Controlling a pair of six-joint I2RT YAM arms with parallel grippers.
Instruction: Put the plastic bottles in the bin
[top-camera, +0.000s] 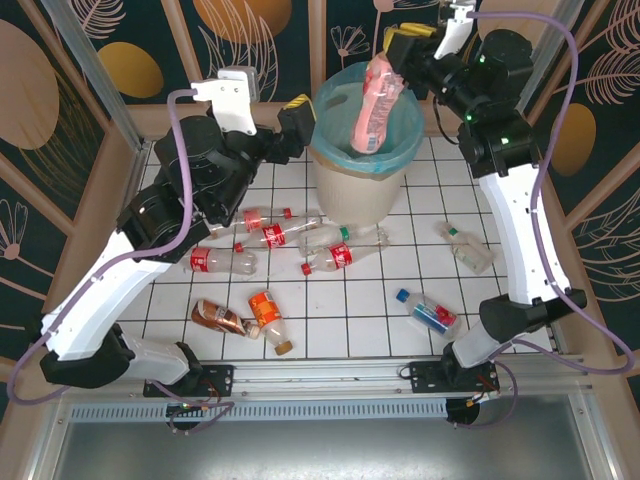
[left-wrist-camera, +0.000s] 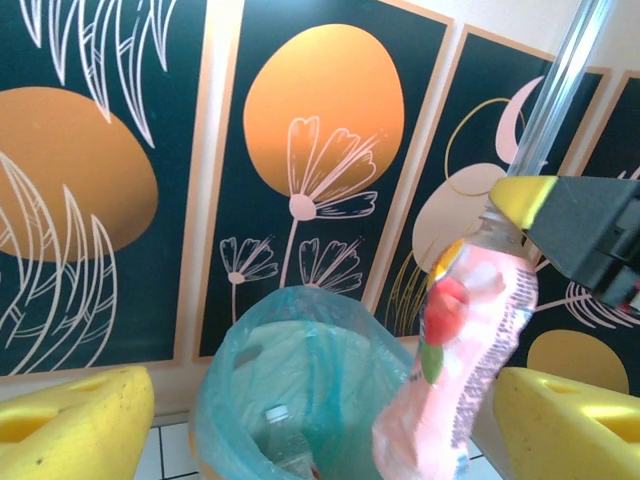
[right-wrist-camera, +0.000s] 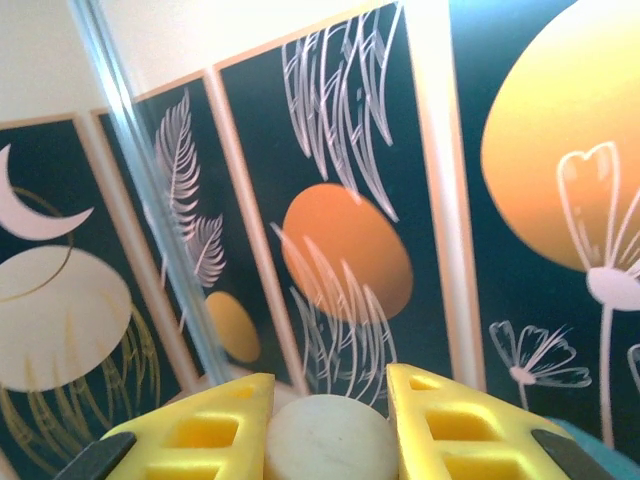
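white tiled table (top-camera: 385, 310) amid dark floral panels (top-camera: 90, 30); right gripper (right-wrist-camera: 328, 438) pinches pink bottle (top-camera: 375, 105) over bin (top-camera: 350, 185), left gripper (left-wrist-camera: 320, 425) spread.

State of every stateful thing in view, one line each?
pink bottle: held by its cap, hanging tilted over the bin
right gripper: shut on the pink bottle
left gripper: open, empty, beside the bin
bin: upright, lined, clear bottle inside
bottles on the table: lying on their sides
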